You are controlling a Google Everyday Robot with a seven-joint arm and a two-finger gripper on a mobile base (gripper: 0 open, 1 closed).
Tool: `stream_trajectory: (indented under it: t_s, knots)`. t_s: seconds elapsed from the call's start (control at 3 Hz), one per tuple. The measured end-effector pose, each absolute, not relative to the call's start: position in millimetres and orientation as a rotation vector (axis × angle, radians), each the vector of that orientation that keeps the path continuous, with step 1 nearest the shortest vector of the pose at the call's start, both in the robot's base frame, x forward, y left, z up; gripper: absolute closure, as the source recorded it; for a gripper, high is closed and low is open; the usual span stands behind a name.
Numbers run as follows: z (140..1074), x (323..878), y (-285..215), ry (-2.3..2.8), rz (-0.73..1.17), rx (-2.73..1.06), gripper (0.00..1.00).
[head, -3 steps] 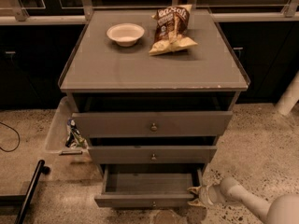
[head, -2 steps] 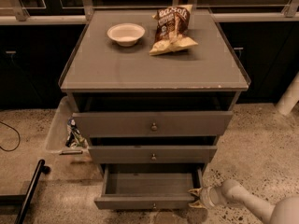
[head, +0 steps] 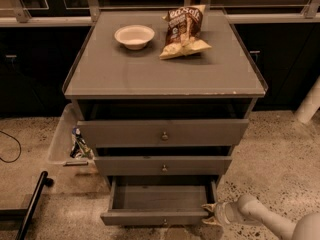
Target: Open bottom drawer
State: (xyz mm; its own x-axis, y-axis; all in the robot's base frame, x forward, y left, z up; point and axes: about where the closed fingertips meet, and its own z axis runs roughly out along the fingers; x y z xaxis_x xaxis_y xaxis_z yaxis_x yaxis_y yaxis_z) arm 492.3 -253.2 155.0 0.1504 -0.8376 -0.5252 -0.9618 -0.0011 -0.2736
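The grey cabinet [head: 165,74] has three drawers. The bottom drawer [head: 155,217] is pulled well out and its inside looks bare. Its knob [head: 164,221] shows at the lower edge of the front. The middle drawer [head: 162,165] and the top drawer [head: 162,133] are each slightly out. My gripper [head: 210,213] comes in from the lower right on a white arm [head: 270,221]. It sits at the right front corner of the bottom drawer.
A white bowl [head: 134,36] and a chip bag [head: 183,30] lie on the cabinet top. A clear bin [head: 67,139] with items stands left of the cabinet. A black bar [head: 32,204] lies on the floor at lower left. A white post [head: 310,101] stands at right.
The gripper and arm have shifted slightly; the bottom drawer stays pulled out about as before.
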Motion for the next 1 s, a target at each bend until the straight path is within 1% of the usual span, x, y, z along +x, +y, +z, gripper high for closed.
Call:
stream_trajectory:
  t_s: [0.67, 1.0]
  knots:
    - [155, 492, -253, 1.712, 0.283, -1.864, 0.36]
    - [151, 479, -255, 1.690, 0.311, -1.873, 0.32]
